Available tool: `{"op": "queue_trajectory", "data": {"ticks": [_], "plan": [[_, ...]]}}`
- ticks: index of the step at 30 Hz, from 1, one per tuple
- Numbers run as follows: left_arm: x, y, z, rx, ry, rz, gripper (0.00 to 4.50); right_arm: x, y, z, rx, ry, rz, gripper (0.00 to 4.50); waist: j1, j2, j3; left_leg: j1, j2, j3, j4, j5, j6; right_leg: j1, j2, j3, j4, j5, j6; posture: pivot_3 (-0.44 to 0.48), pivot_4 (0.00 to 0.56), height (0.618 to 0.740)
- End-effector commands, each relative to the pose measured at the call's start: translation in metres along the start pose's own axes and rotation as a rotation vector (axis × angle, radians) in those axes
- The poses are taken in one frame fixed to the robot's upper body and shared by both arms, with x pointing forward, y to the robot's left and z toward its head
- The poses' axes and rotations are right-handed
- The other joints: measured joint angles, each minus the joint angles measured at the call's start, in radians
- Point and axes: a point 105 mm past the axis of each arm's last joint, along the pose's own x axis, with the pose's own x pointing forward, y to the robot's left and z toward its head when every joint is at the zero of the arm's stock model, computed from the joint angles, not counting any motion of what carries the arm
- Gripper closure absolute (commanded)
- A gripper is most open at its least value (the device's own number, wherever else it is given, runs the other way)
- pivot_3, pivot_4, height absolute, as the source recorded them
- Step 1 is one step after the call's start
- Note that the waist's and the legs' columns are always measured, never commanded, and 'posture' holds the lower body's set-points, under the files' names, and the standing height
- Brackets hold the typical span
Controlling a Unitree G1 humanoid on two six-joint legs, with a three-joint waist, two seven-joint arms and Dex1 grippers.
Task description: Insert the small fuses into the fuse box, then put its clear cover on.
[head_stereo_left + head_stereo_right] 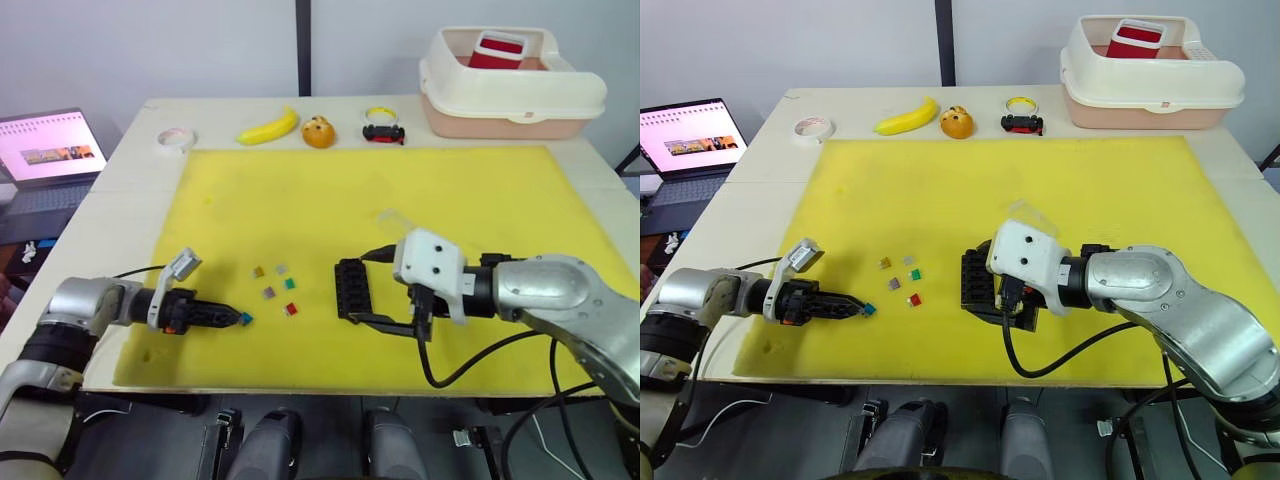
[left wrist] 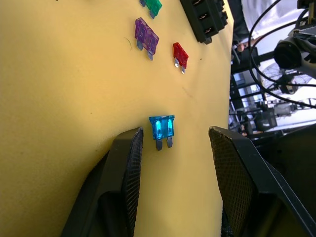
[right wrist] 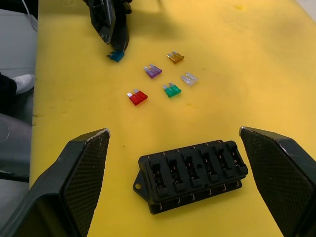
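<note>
Fuse box [image 3: 191, 174] slots empty; both end effectors open, left [image 2: 173, 148] straddling blue fuse [image 2: 161, 128].

Pale wooden desk [image 1: 120, 215] under a bright yellow mat [image 1: 400, 190], against a plain light-grey wall [image 1: 150, 50] split by a dark vertical strip [image 1: 303, 48]. Open laptop [image 1: 45, 150] beside the desk.

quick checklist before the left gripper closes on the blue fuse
1. Left gripper open around the blue fuse: ok.
2. Blue fuse centred between the fingers: not ok, it sits nearer one finger.
3. Other fuses, such as the red fuse, apart from the grasp: ok.
4. Fuse box slots empty: ok.
5. Right gripper open with a finger on either side of the fuse box, not gripping: ok.
6. Clear cover position: cannot tell.
</note>
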Motion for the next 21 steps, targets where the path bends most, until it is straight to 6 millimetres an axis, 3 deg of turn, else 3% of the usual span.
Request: {"op": "queue_trajectory", "data": {"ticks": [1, 14, 17, 19, 21], "plan": [[0.0090, 0.0027, -0.0117, -0.047, 0.035, -0.017, 2.24, -0.0018, -0.0015, 0.0059, -0.040, -0.012, -0.006, 0.00, 0.000, 0.000, 0.000, 0.000, 0.000, 0.000, 0.000, 0.000, 0.000, 0.000, 0.000, 0.000, 0.000, 0.000, 0.000, 0.000, 0.150, 0.740], [0.0110, 0.0061, -0.0181, -0.053, 0.012, 0.001, 2.24, -0.0016, -0.0013, 0.0049, -0.040, -0.010, -0.009, 0.00, 0.001, 0.000, 0.000, 0.000, 0.000, 0.000, 0.000, 0.000, 0.000, 0.000, -0.001, 0.000, -0.001, 0.000, 0.000, 0.000, 0.150, 0.740], [0.0112, 0.0079, -0.0176, -0.056, -0.010, 0.015, 3.05, -0.0009, -0.0009, 0.0052, -0.040, -0.012, -0.006, 0.00, 0.002, 0.000, 0.000, 0.000, 0.000, 0.000, 0.000, 0.000, 0.000, 0.000, -0.001, 0.000, -0.001, 0.000, 0.000, 0.000, 0.150, 0.740], [0.0109, 0.0080, -0.0174, -0.057, -0.014, 0.018, 3.88, -0.0007, -0.0012, 0.0053, -0.040, -0.012, -0.004, 0.00, 0.002, 0.000, 0.000, 0.000, 0.000, 0.000, 0.000, 0.000, 0.000, 0.000, -0.001, 0.000, -0.001, 0.000, 0.000, 0.000, 0.150, 0.740], [0.0103, 0.0085, -0.0190, -0.058, -0.011, 0.024, 3.88, -0.0005, -0.0012, 0.0054, -0.042, -0.011, -0.003, 0.00, 0.002, 0.000, 0.000, 0.000, 0.000, 0.000, 0.000, 0.000, 0.000, 0.000, 0.000, 0.000, -0.001, 0.000, 0.000, 0.000, 0.150, 0.740]]}}
